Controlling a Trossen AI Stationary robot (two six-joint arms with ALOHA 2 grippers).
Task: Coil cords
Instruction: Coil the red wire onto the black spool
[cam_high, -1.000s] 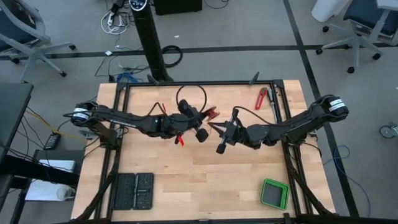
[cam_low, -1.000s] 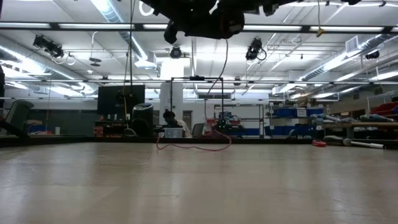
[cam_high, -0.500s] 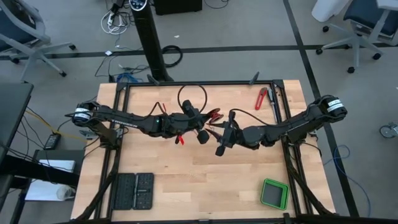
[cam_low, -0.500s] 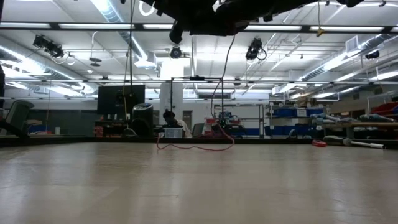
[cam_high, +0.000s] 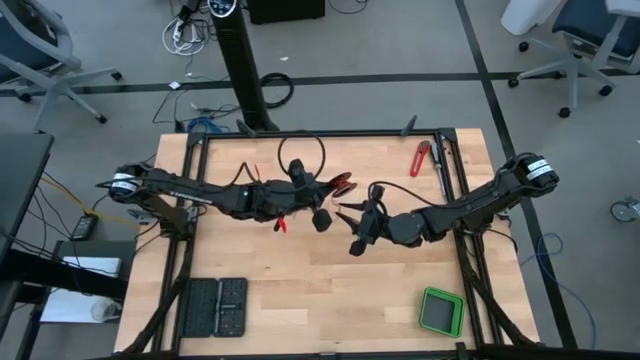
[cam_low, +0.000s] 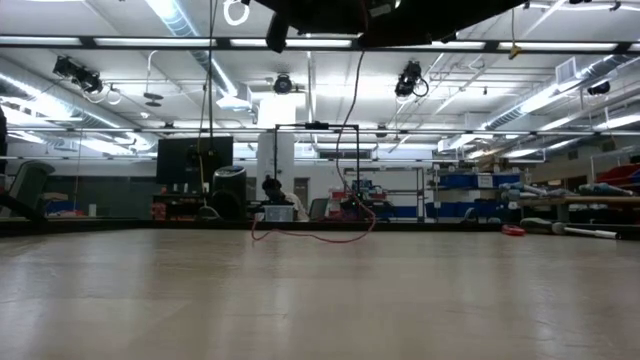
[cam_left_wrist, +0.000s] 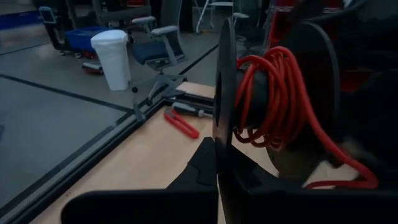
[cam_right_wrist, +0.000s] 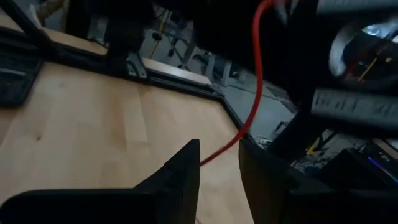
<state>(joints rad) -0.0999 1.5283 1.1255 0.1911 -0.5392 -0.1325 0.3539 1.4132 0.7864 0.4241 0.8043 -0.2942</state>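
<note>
Arms meet over the middle of the table (cam_high: 300, 290), both raised well above the wood, which fits a winding job done in the air: one side holds the coil, the other feeds wire.

Left gripper (cam_high: 318, 210) sits just left of centre with its jaws fully closed. The left wrist view shows red wire (cam_left_wrist: 273, 99) wound in many turns around a black spool held by the closed fingers. No turns lie loose on the table at this point.

Right gripper (cam_high: 358, 232) sits just right of the left one, slightly nearer. Its fingers (cam_right_wrist: 180, 174) stand apart with a clear gap. A free strand of the wire (cam_right_wrist: 252, 93) runs past the gap and appears untouched by either finger, so this gripper holds nothing. Judged from this, it has let go in order to take a fresh hold farther along.

Remaining wire hangs from the grippers to the far side of the table, where a slack red loop (cam_low: 315, 236) rests on the wood. That slack is not yet coiled.
</note>
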